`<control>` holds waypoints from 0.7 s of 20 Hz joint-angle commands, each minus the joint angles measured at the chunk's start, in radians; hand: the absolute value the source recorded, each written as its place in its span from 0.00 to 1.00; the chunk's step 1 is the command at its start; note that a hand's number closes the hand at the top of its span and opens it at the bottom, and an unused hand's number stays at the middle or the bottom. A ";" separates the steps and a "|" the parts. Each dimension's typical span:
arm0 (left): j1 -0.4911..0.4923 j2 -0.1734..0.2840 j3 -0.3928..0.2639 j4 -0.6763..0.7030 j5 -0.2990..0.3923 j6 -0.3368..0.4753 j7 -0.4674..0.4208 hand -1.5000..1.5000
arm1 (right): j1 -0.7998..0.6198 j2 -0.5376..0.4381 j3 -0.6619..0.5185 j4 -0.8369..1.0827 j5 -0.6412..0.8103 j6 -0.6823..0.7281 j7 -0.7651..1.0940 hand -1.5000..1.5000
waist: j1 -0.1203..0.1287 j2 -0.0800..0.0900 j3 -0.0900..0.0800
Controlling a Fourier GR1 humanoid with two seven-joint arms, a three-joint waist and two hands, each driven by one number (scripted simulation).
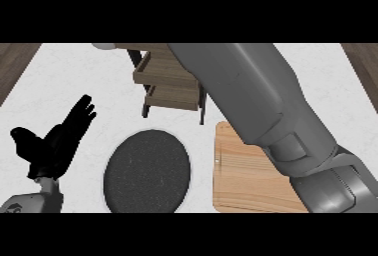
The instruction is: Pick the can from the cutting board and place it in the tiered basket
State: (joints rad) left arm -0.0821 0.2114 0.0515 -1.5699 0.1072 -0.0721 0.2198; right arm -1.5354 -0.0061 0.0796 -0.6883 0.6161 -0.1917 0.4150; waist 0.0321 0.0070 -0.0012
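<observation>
**Clerk:** Item one: worktop (74, 75), pale and marbled. Item two: tiered basket (168, 82), wooden trays on a dark frame, at the far middle, partly covered by the right forearm (251, 95). Item three: wooden cutting board (247, 185), near right, its right part under that same forearm. Item four: dark round plate (148, 172), just left of the board.

**Checker:** And the can?

**Clerk:** Not listed as seen. None shows on the bare part of the board, nor in the visible parts of the basket. Where it is, I cannot tell.

**Checker:** Robot hands?

**Clerk:** Left robot hand (55, 142): at the left edge, fingers straight and spread, holding nothing, resting. Right robot hand: out of view. The forearm runs from the lower right up across the basket and leaves the view at the top, so whether it grips anything cannot be told.

**Checker:** Step in hand?

**Clerk:** Judged, not seen: the arm stretched over the basket suggests the carry or the placing. If the can is held, the next move calls for lowering it into a tray, clear of the dark frame, then letting go.

**Checker:** Other gaps?

**Clerk:** Plate and board cut off at the lower edge; the basket's right side hidden.
</observation>
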 commanded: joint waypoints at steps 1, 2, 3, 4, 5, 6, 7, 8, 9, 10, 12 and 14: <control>-0.045 -0.016 -0.003 0.028 -0.025 0.029 0.012 0.50 | -0.056 0.004 -0.044 0.085 -0.010 -0.011 -0.051 0.00 | -0.008 0.000 0.000; -0.012 -0.002 0.005 0.039 -0.016 -0.003 -0.022 0.50 | -0.079 0.006 -0.030 0.065 -0.029 -0.019 -0.013 0.00 | -0.006 -0.002 0.000; -0.062 -0.014 -0.011 0.043 -0.028 0.015 0.008 0.50 | -0.088 0.006 -0.037 0.130 -0.055 -0.055 -0.064 0.00 | 0.006 0.004 -0.001; -0.014 -0.009 0.011 0.033 -0.007 -0.001 -0.030 0.50 | -0.081 0.000 -0.081 0.092 -0.041 -0.060 -0.042 0.00 | -0.006 -0.001 0.000; -0.018 0.026 0.030 -0.010 0.020 -0.025 0.020 0.50 | -0.066 0.006 -0.102 0.085 -0.065 -0.091 -0.052 0.00 | -0.002 -0.002 0.000; -0.046 -0.007 0.002 0.003 -0.002 0.004 0.033 0.50 | -0.091 0.006 -0.122 0.143 -0.096 -0.094 -0.069 0.00 | 0.009 0.004 0.000; 0.037 -0.028 -0.016 -0.013 -0.016 0.000 -0.033 0.50 | -0.123 0.006 -0.146 0.114 -0.112 -0.093 -0.006 0.00 | 0.008 -0.001 0.000; -0.006 0.013 0.023 0.023 0.009 -0.027 -0.017 0.50 | -0.066 0.006 -0.148 0.101 -0.143 -0.135 -0.068 0.00 | 0.003 0.001 0.000; -0.006 -0.001 0.006 0.009 -0.009 -0.008 -0.001 0.50 | -0.110 0.006 -0.164 0.085 -0.159 -0.140 -0.013 0.00 | -0.001 -0.002 0.000; 0.040 0.013 0.006 -0.029 0.001 -0.028 0.001 0.50 | -0.090 0.006 -0.209 0.078 -0.179 -0.134 -0.029 0.00 | -0.001 -0.004 0.001; 0.061 -0.013 -0.014 -0.067 -0.011 -0.005 0.010 0.50 | -0.048 -0.006 -0.252 0.074 -0.214 -0.190 -0.084 0.00 | 0.004 -0.002 0.001; -0.013 0.005 0.023 -0.019 0.007 0.000 0.047 0.50 | -0.077 -0.033 -0.302 0.039 -0.275 -0.149 -0.077 0.00 | -0.014 -0.003 0.001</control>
State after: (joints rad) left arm -0.0816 0.2080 0.0561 -1.5933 0.1027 -0.0725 0.2443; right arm -1.6155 -0.0147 -0.1402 -0.6142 0.4209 -0.3338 0.3603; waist 0.0293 0.0058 -0.0005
